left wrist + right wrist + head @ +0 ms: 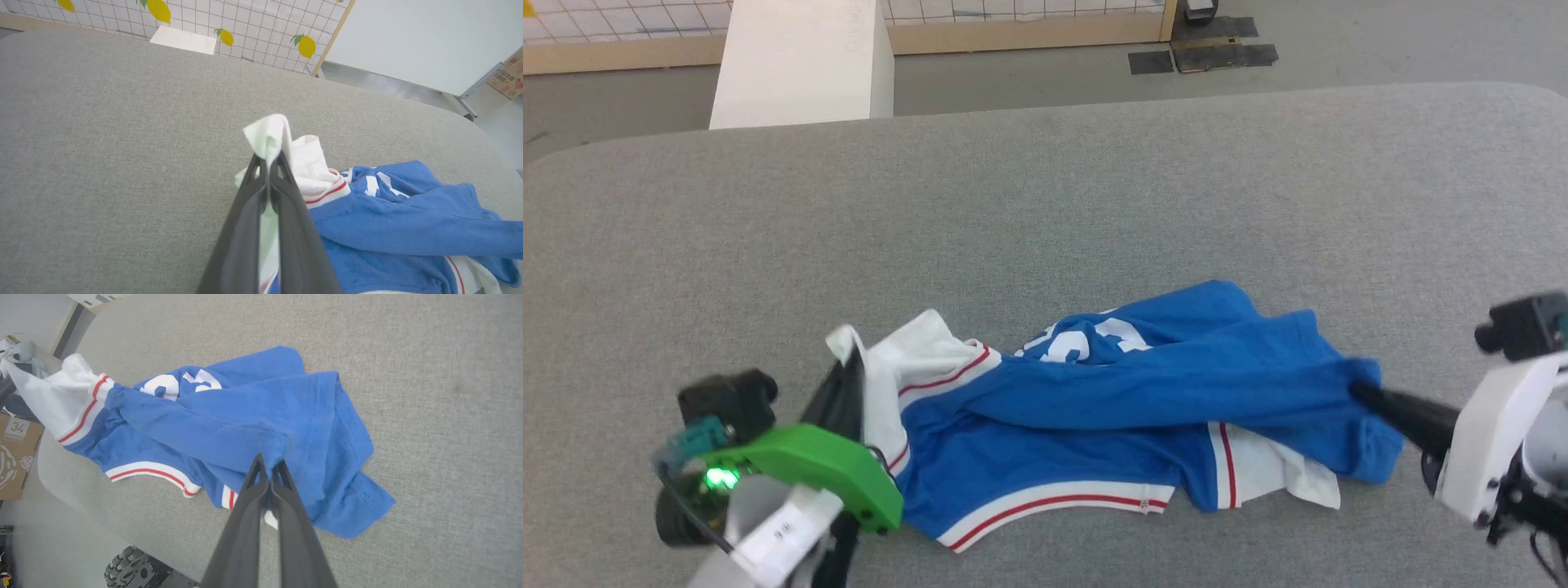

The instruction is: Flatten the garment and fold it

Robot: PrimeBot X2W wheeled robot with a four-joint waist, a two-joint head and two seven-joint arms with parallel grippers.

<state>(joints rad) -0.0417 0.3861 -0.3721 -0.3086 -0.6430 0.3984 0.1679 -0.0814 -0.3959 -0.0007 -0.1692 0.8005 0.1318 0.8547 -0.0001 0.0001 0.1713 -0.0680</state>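
Note:
The garment (1111,408), a royal-blue jersey with white sleeves and red-and-white trim, lies crumpled near the front of the grey table (1045,212). Part of its white number shows on a fold. My left gripper (849,359) is shut on a white sleeve, which pokes up past the fingertips (267,157). My right gripper (1360,390) is shut on a bunch of blue fabric at the garment's right end (267,459). The cloth is stretched between the two grippers. The garment (229,424) shows the number and striped hem; the blue body (400,228) lies beside the left fingers.
A white block (800,61) stands beyond the table's far left edge, in front of a tiled wall with lemon pictures (229,24). Dark mats (1209,53) lie on the floor behind. A cardboard box (16,457) sits off the table's side. Wide bare tabletop lies behind the garment.

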